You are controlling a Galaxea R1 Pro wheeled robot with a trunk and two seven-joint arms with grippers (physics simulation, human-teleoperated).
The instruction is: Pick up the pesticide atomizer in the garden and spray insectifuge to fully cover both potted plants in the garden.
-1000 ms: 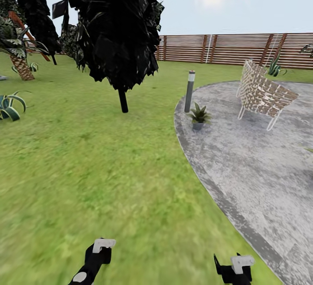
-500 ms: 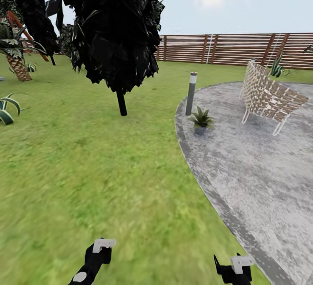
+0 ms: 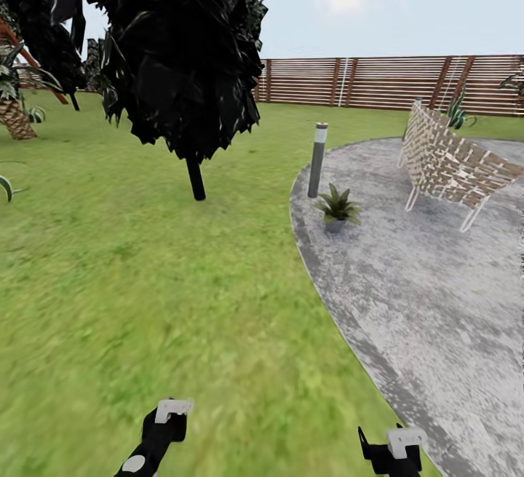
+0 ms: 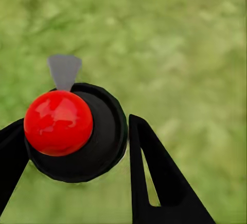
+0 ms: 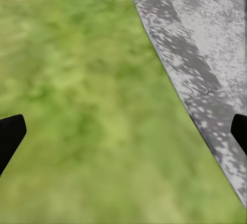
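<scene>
Head view: the lawn point(image 3: 145, 280) fills the left and centre of the frame; the patio point(image 3: 437, 280) curves along the right. One potted plant point(image 3: 336, 208) stands on the patio edge, centre right, just beside the bollard lamp point(image 3: 316, 160). A slatted chair point(image 3: 451, 164) stands at upper right, the fence point(image 3: 378, 82) behind it, a dark tree point(image 3: 182, 47) at upper left. The left gripper point(image 3: 164, 422) and right gripper point(image 3: 397, 448) sit at the bottom edge, both low, the left holding the atomizer and the right empty. The atomizer is visible in the left wrist view.

Left wrist view: the left gripper point(image 4: 77, 183) has its fingers spread over grass, either side of the atomizer's red ball on a black disc point(image 4: 77, 131).

Right wrist view: the right gripper point(image 5: 123, 136) has its fingers spread wide, at the frame's left and right edges, above the border of lawn and patio.

Risk: with the atomizer in hand, searching for it elsewhere would waste travel. Mistaking the lamp for the atomizer would cause a failed grasp.
</scene>
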